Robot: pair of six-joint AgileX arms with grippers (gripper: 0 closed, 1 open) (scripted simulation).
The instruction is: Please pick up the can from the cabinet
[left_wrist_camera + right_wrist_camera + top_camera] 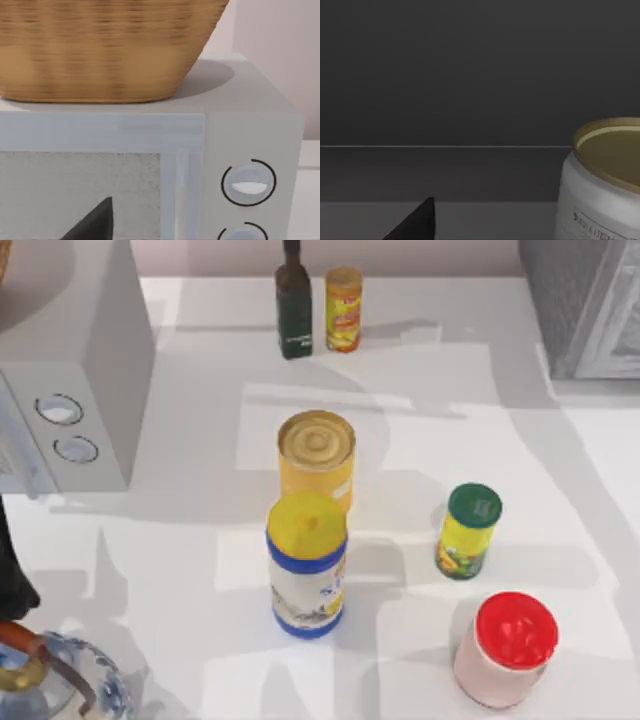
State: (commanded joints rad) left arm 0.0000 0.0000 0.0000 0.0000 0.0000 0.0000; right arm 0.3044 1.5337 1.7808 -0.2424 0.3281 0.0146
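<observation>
The can stands upright mid-cabinet, its sides free for a grasp, though I cannot tell how either gripper's jaws stand, perhaps parked

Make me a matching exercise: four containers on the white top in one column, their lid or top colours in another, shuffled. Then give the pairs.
Containers, placed by the top view:
1. can at the middle of the cabinet
2. blue-banded jar just in front of it
3. small bottle with a yellow label to the right
4. pale jar at front right

Lid or top colours:
A. red
B. green
C. gold metal
D. yellow

Pairs: 1-C, 2-D, 3-B, 4-A
</observation>
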